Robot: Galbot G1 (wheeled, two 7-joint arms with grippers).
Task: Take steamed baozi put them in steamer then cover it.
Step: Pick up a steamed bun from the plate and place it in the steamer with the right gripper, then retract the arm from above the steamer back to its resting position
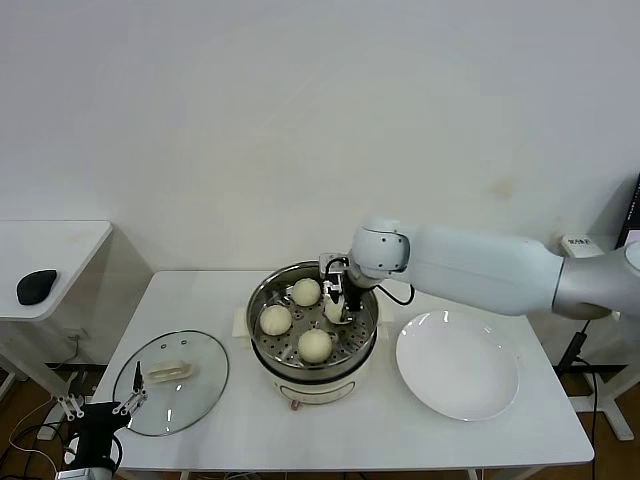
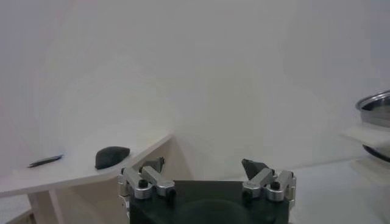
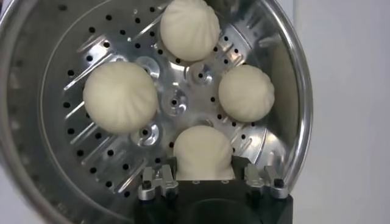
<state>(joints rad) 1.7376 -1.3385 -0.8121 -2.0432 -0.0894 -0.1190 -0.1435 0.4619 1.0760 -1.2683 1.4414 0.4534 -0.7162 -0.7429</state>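
The steamer [image 1: 262,300] stands mid-table with its perforated tray [image 3: 109,158] showing. Three baozi lie loose on the tray [image 1: 306,291] [image 1: 275,319] [image 1: 315,344]. In the right wrist view they are the three buns farther from the jaws [image 3: 189,27] [image 3: 120,96] [image 3: 246,91]. My right gripper [image 1: 340,308] reaches down inside the pot. Its fingers are letting go of a fourth baozi [image 3: 202,152], which rests on the tray near the rim. The cover [image 1: 172,383] lies flat on the table's left part. My left gripper [image 1: 100,405] hangs open beside it, holding nothing [image 2: 204,165].
A white plate [image 1: 458,365] lies right of the steamer with nothing on it. A side desk [image 1: 60,245] at the left carries a black mouse [image 1: 36,285]. The steamer's rim [image 2: 375,109] shows far off in the left wrist view.
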